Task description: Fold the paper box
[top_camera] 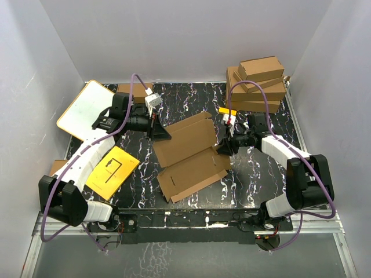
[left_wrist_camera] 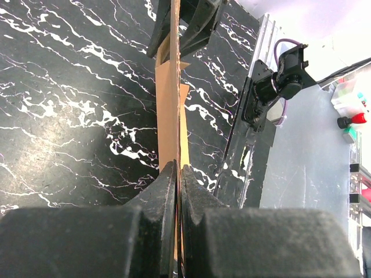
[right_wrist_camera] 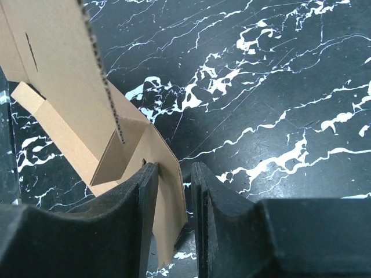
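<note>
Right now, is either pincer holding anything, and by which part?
The left pincer clamps the box by its left edge. The right pincer is parted around a right-side flap, not gripping it.

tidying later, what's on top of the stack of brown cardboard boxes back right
One closed brown cardboard box lies askew on top, nothing on it. What lies behind the stack is hidden.

Left wrist view: paper box [left_wrist_camera: 169, 104] was edge-on, faces barely visible, far end cut off by the top of the frame. Right wrist view: box ran off the top-left corner; couldn't tell whether either pad of the right gripper [right_wrist_camera: 174, 169] touched the flap between them. Top view: left arm [top_camera: 93, 153] covered one corner of the white board [top_camera: 81, 110] and part of the yellow card [top_camera: 113, 171]; brown piece [top_camera: 56, 166] behind it was mostly hidden. Orange tag [top_camera: 227, 111] was too small to read.
</note>
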Robot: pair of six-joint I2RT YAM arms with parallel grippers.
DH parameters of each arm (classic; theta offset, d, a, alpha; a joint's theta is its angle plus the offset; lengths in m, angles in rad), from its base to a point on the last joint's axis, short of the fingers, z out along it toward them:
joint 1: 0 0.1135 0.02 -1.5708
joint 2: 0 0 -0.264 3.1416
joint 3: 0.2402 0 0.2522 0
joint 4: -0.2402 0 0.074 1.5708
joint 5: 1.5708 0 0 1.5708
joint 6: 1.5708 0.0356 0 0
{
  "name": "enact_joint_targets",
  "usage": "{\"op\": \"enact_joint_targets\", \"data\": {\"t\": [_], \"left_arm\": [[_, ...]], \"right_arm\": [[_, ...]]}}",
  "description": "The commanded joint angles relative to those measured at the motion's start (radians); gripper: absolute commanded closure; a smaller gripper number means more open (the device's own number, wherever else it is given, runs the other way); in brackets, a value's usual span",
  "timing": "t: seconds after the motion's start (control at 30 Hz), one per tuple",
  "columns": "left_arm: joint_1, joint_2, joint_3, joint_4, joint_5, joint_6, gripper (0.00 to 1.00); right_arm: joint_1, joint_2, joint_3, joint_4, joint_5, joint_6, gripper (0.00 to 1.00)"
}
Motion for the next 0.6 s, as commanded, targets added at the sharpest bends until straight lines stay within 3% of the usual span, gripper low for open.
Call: {"op": "enact_joint_targets", "data": {"t": [0.0, 0.43, 0.57], "left_arm": [[-0.005, -0.016, 0.052, -0.011, 0.034, 0.019, 1.0], [-0.005, 0.001, 0.106, -0.081, -0.033, 0.068, 1.0], [-0.005, 0.009, 0.132, -0.105, -0.059, 0.087, 1.0]], "right_arm": [[0.004, 0.006, 0.072, 0.049, 0.015, 0.028, 0.67], [0.003, 0.017, 0.125, -0.225, -0.057, -0.24, 0.72], [0.003, 0.018, 0.146, -0.267, -0.075, -0.286, 0.88]]}}
